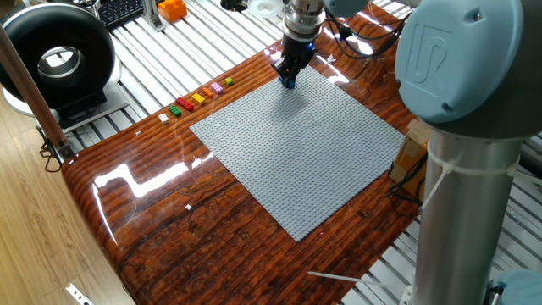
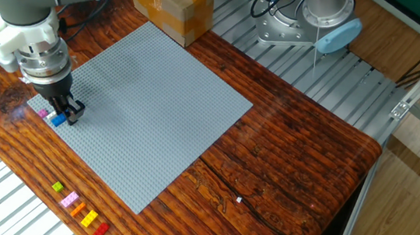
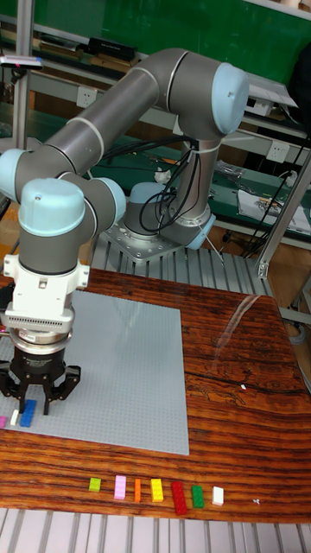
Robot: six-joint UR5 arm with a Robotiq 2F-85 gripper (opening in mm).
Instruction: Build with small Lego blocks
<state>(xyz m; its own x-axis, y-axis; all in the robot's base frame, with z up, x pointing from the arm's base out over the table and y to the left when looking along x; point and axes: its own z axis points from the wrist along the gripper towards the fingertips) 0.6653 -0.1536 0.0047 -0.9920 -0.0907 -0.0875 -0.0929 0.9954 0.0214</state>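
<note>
My gripper (image 2: 65, 112) stands at the left corner of the grey baseplate (image 2: 149, 103), open over a small blue Lego block (image 2: 58, 119) whose lower end touches the studs. A pink block (image 2: 42, 113) lies just beside it on the plate. The tall fixed view shows the gripper (image 3: 34, 399) over the blue block (image 3: 28, 411), with a white block (image 3: 15, 418) and the pink block (image 3: 2, 422) to its left. Several loose blocks (image 3: 156, 490) lie in a row on the wood in front of the plate. In one fixed view the gripper (image 1: 290, 78) is at the plate's far corner.
A cardboard box (image 2: 171, 2) stands at the plate's far edge. The robot base (image 2: 306, 22) sits on the slatted metal surface beyond. A black ring-shaped device (image 1: 58, 59) and an orange object (image 1: 172, 9) are off the table. The row of loose blocks (image 1: 199, 97) lines the table edge.
</note>
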